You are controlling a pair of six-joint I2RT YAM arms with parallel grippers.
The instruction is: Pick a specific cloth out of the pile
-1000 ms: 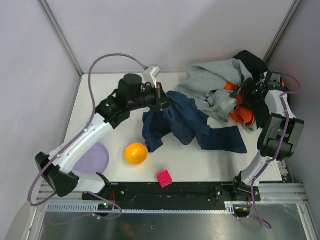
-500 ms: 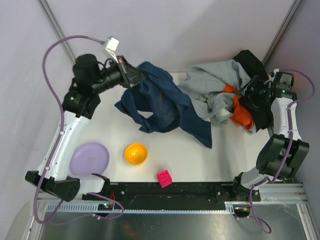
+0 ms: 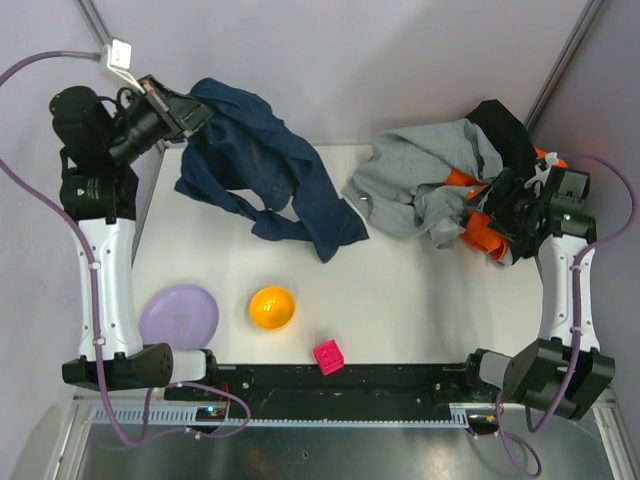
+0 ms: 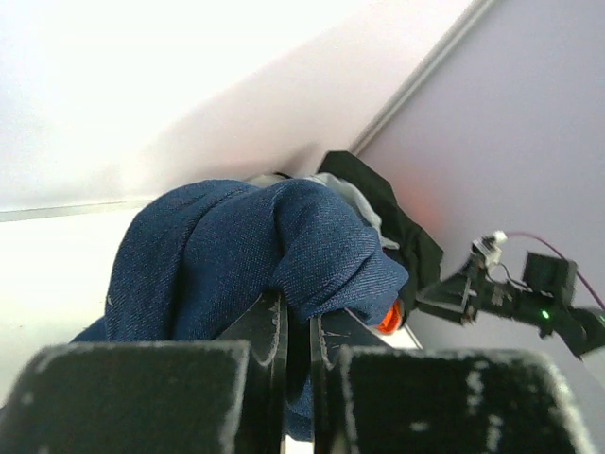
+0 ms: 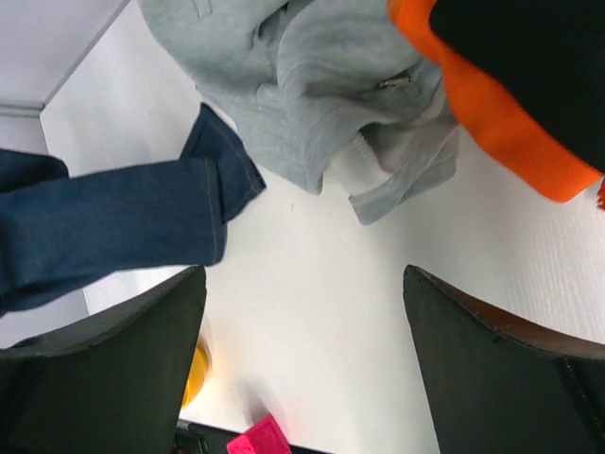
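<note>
The dark navy cloth hangs lifted at the far left, its lower end trailing onto the table. My left gripper is shut on its top edge; in the left wrist view a bunched fold of the cloth sits pinched in my left gripper. The pile of grey, orange and black garments lies at the far right. My right gripper is open and empty over the pile's right side. The right wrist view shows the grey garment, orange fabric and a cloth leg.
An orange bowl, a purple plate and a pink cube sit along the table's near side. The bowl's edge and the cube show in the right wrist view. Grey walls stand close behind.
My left gripper has swung up and to the far left, drawing the navy cloth clear of the pile. My right gripper has drawn back slightly at the pile's right side.
</note>
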